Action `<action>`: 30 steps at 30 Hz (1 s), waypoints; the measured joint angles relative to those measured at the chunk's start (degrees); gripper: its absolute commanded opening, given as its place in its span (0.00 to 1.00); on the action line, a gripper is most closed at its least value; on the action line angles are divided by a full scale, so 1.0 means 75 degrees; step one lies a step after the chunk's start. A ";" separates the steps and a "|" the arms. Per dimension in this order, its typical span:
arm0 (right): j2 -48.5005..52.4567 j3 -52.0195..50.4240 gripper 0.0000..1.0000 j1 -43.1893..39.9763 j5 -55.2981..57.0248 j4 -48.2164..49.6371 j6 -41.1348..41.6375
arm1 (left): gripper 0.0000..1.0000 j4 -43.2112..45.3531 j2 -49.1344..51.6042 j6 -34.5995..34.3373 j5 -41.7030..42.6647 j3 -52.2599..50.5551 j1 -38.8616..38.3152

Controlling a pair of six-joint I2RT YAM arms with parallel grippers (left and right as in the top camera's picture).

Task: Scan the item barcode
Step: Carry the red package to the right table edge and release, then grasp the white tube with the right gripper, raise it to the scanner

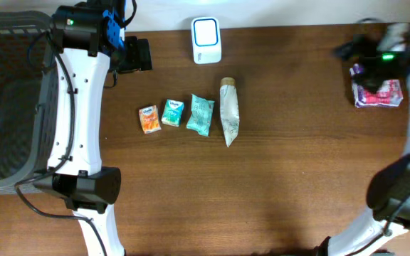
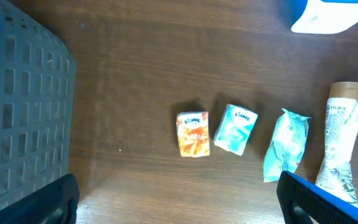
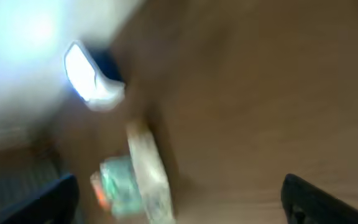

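Four items lie in a row mid-table: an orange pack [image 1: 149,119] [image 2: 193,134], a teal tissue pack [image 1: 173,113] [image 2: 237,129], a teal pouch [image 1: 201,114] [image 2: 286,144] and a long white pouch [image 1: 229,112] [image 2: 340,140]. The white barcode scanner [image 1: 206,40] [image 2: 328,14] [image 3: 92,78] stands behind them. My left gripper [image 1: 137,55] [image 2: 179,208] hovers open at the back left, holding nothing. My right gripper [image 1: 354,50] [image 3: 179,205] is blurred at the far right, open and empty, beside a pink and white packet [image 1: 378,92] lying on the table.
A dark mesh basket [image 1: 9,107] [image 2: 17,106] fills the left edge of the table. The right wrist view is motion-blurred, showing the row of items [image 3: 135,177] only as smears on the brown wood.
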 measured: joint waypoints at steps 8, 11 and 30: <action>0.1142 -0.0294 0.99 0.3695 0.1521 0.0152 -0.1177 | 0.99 0.0000 0.0000 0.0000 0.0000 0.0000 0.0000; 0.1839 -0.0294 0.99 0.4450 0.1967 0.0425 -0.1180 | 0.99 0.0003 0.0000 0.0000 -0.0003 0.0000 0.0000; 0.2906 -0.0303 0.08 0.4747 0.2334 0.0752 -0.1049 | 0.99 0.0000 0.0000 0.0000 0.0000 0.0000 0.0000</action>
